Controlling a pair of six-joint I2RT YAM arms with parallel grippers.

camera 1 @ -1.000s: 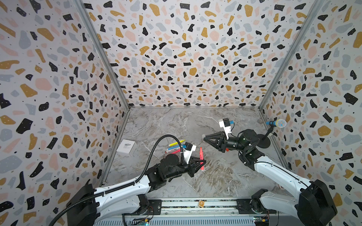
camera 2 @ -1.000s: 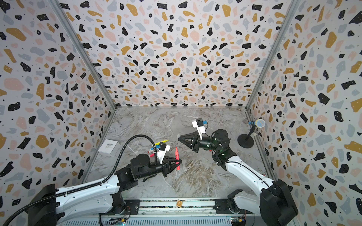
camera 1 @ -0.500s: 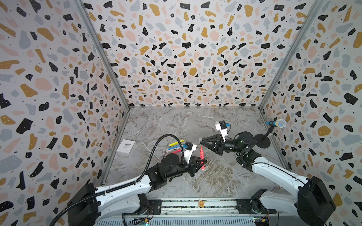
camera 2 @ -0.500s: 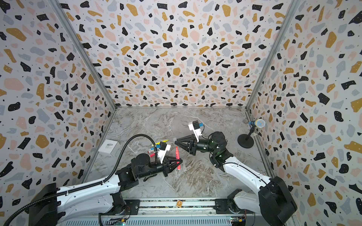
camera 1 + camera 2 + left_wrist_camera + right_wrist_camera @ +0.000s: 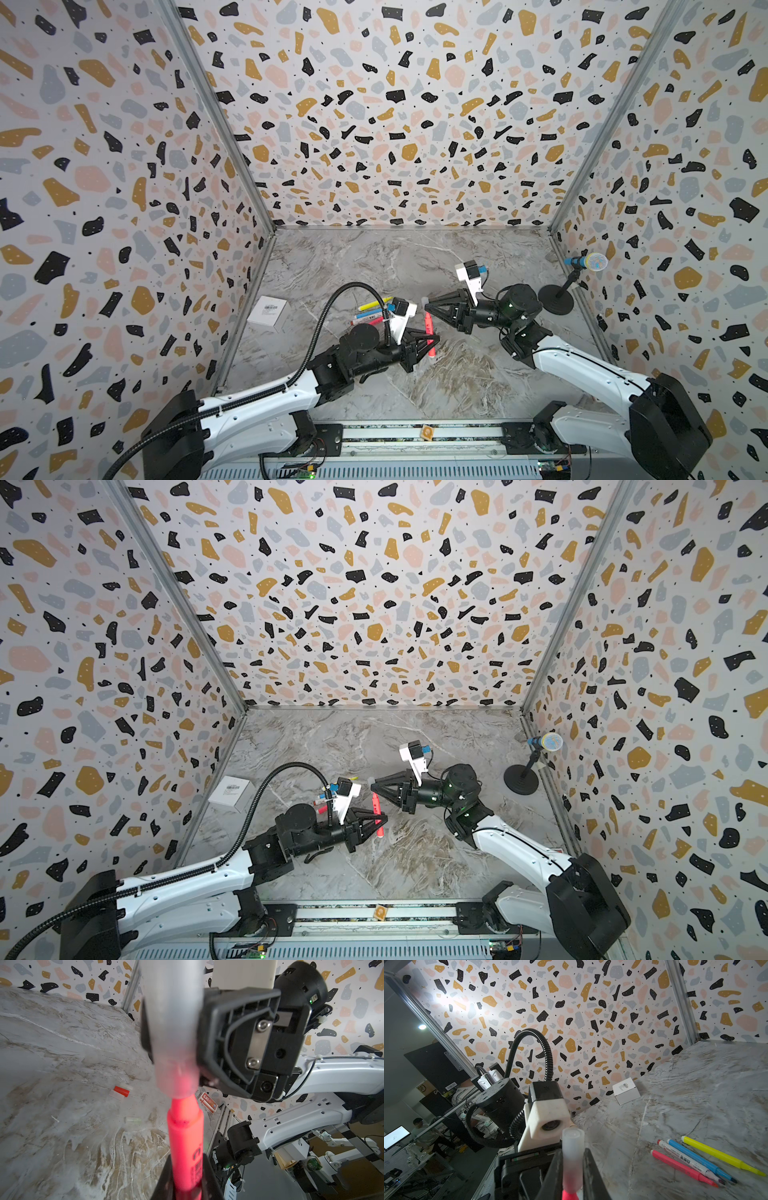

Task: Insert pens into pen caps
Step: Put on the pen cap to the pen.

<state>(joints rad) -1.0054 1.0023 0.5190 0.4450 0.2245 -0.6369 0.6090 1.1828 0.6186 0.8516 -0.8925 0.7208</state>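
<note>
The right claw point(image 5: 426, 306) has swung in from the right toward the left claw point(image 5: 432, 341), and its jaws now pinch a frosted cap point(image 5: 572, 1153) whose open end sits over the tip of a pink pen point(image 5: 185, 1136). The left claw pinches that pen partway along its barrel, above the marble table point(image 5: 457, 386). Four more pens point(image 5: 691, 1159), pink, white, blue and yellow, lie side by side just behind the left claw, a few loose caps point(image 5: 121, 1091) lie well apart, and a white box point(image 5: 268, 311) sits near the left wall
</note>
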